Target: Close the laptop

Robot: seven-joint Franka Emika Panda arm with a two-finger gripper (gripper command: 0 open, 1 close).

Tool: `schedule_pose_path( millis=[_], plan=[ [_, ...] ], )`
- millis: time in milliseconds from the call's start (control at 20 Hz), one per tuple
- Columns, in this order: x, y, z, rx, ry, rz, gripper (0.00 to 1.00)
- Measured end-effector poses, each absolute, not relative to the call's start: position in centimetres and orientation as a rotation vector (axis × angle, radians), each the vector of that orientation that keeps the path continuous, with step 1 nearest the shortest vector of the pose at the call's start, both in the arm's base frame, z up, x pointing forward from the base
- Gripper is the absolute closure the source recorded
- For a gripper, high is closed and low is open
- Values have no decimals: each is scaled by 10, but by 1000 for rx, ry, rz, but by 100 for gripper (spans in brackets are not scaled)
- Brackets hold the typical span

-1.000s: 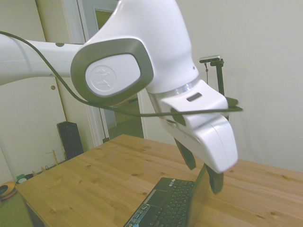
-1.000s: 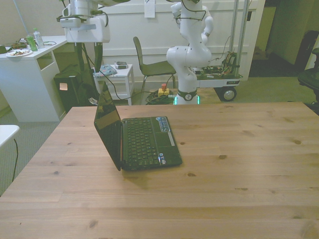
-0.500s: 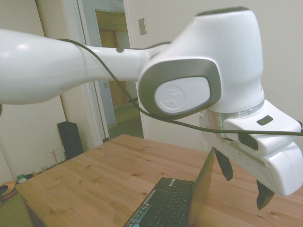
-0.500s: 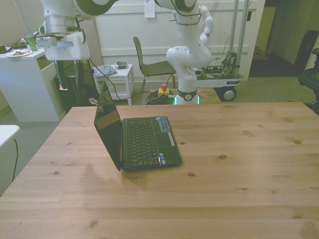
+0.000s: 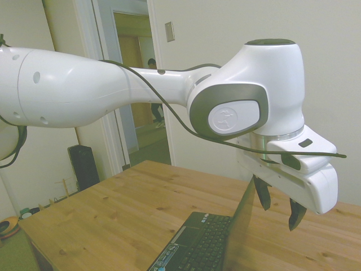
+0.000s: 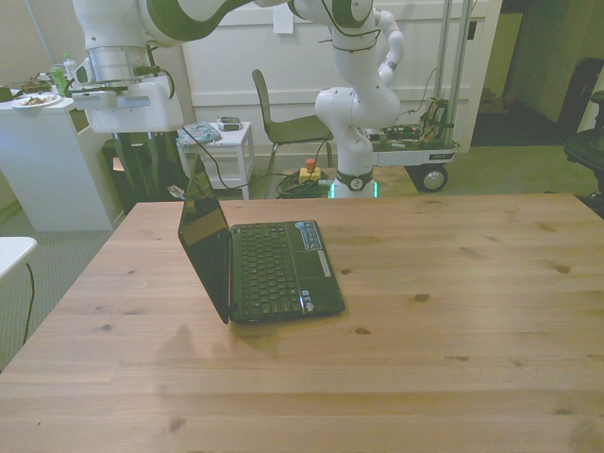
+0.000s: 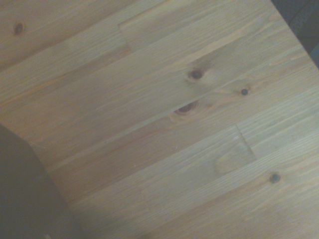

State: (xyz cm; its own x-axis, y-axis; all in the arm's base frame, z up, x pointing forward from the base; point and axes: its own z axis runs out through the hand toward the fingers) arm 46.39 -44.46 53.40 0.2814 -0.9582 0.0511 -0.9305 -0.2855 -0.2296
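From the side, the gripper is seen hanging with fingers parted and nothing held, behind the raised lid of the laptop. From the front, the open laptop is shown on the wooden table, towards the front view's left. At the wrist, bare planks are seen.

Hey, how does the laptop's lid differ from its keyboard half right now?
The laptop's lid stands nearly upright, while the keyboard half lies flat on the table. The lid's face is plain, dark and glossy; the keyboard half carries rows of keys and small blue-white stickers on its palm rest. The lid sits toward the front view's left, the keyboard half toward its right. Both are black and joined along one hinge edge. The gripper hovers behind the lid, apart from both.
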Motion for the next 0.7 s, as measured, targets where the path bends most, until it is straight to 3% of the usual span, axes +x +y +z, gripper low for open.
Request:
schedule_pose_path(
  millis=[700],
  plan=[
    [492, -396, 524, -2443, 1670, -212, 100]
  ],
)
